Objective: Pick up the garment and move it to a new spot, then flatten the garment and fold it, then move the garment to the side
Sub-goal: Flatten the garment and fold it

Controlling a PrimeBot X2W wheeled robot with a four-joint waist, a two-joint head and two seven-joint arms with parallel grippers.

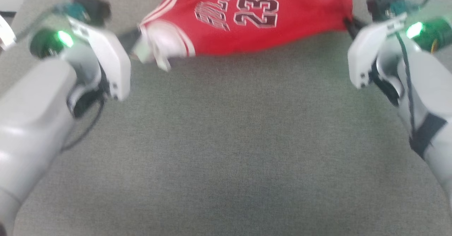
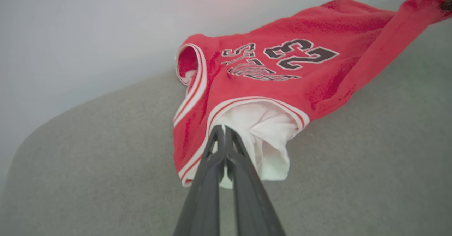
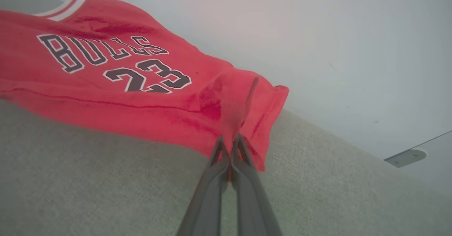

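At the far edge of the grey upholstered surface [image 1: 226, 140], your left gripper [image 2: 223, 128] was pinched tight on the white sleeve [image 2: 272, 133] of the garment [image 1: 247, 27], its fingers pressed together with cloth between the tips. To its right, the red jersey hung stretched between your two arms, chest lettering and the numerals [image 1: 256, 13] facing up, its middle sagging toward the surface; whether it touched there could not be told. At the far right, your right gripper [image 3: 231, 139] was likewise closed on a bunched red corner near the hem [image 3: 247, 98]. The fabric looked light, soft and limp, likely to droop and crease wherever it went unsupported, and a thin pinch could slip. Judged from this, the move to a new spot was under way; sleeve seam and hem corner, each taken with a full fold of cloth, seemed your soundest holds.
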